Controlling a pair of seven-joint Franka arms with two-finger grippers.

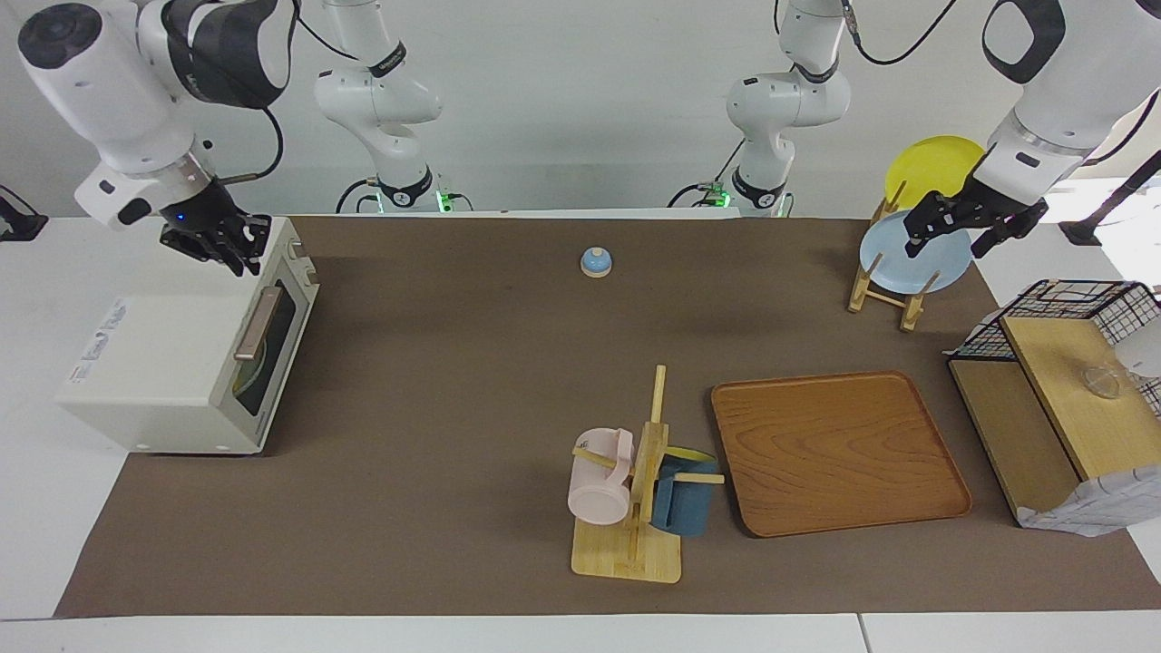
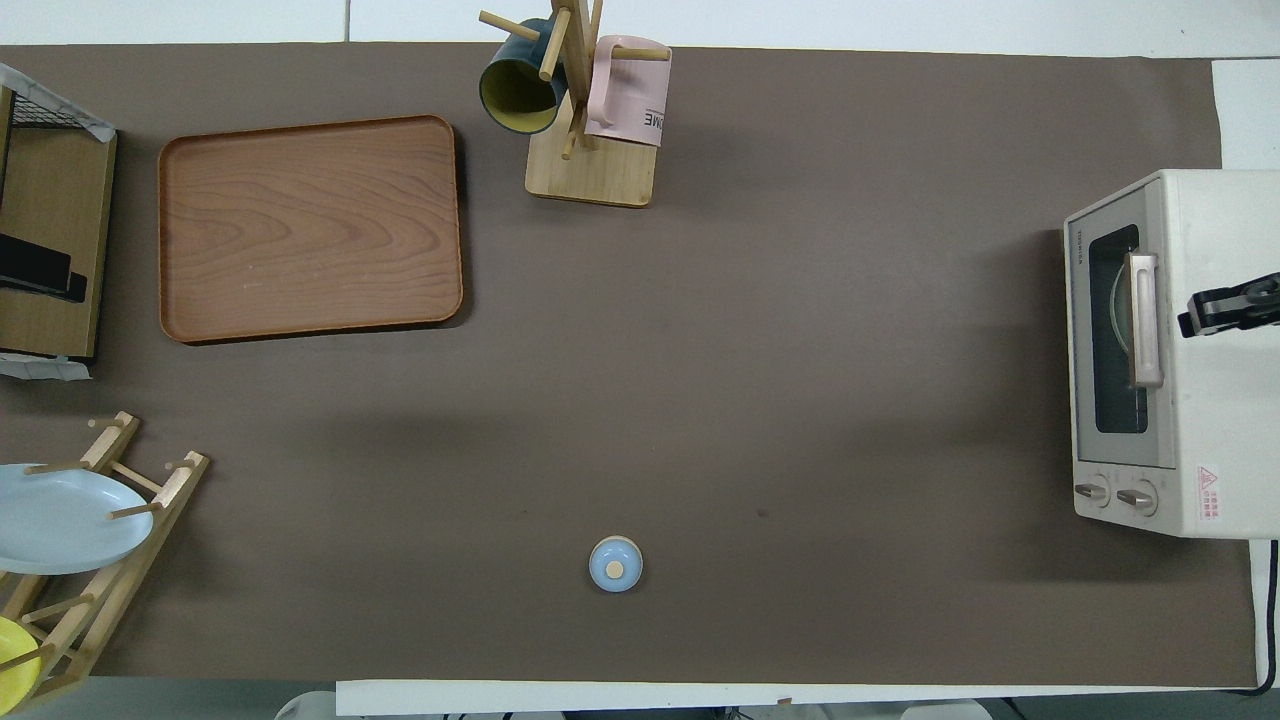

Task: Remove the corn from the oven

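Observation:
The cream-white oven (image 1: 163, 363) stands at the right arm's end of the table, its dark glass door shut, with the beige bar handle (image 1: 257, 324) across it. It also shows in the overhead view (image 2: 1200, 350). The corn is hidden; only a round rim shows dimly through the glass. My right gripper (image 1: 218, 240) hangs over the oven's top level with the door handle and also shows in the overhead view (image 2: 1232, 305). My left gripper (image 1: 961, 225) is open and empty, up in the air over the plate rack (image 1: 884, 290).
A small blue bell (image 1: 596, 262) sits mid-table near the robots. A wooden tray (image 1: 834, 453) and a mug tree (image 1: 635, 490) with two mugs lie farther out. A black wire basket (image 1: 1070, 308) stands at the left arm's end. The rack holds a blue and a yellow plate.

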